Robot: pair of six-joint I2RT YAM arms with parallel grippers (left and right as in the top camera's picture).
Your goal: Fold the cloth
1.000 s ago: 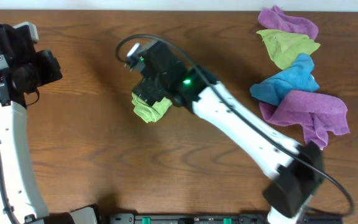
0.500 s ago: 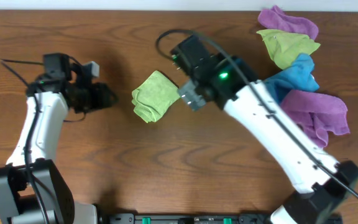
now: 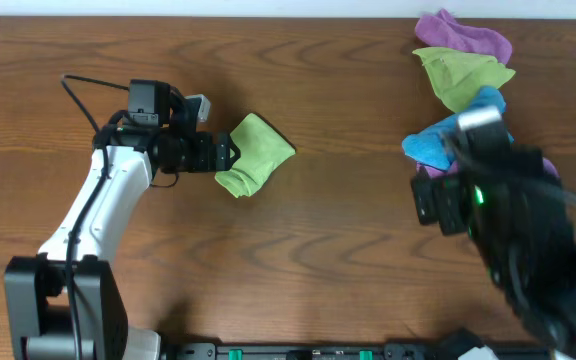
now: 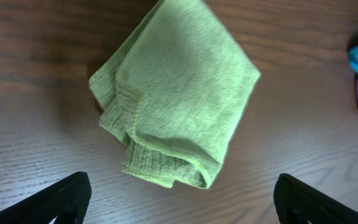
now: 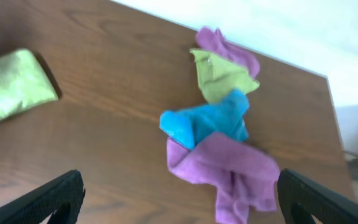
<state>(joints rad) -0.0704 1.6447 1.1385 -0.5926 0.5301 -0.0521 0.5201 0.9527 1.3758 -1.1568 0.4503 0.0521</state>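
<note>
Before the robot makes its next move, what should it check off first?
1. The green cloth lies folded on the table: ok.
2. Fold edges lined up: not ok, layers look staggered.
3. The left gripper is open beside it, not gripping: ok.
4. The right gripper is open and empty: ok.
5. The pile of cloths sits apart from the green cloth: ok.

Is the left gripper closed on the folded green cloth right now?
No, the left wrist view shows the left gripper wide open, with the folded green cloth lying on the table ahead of it, untouched.
</note>
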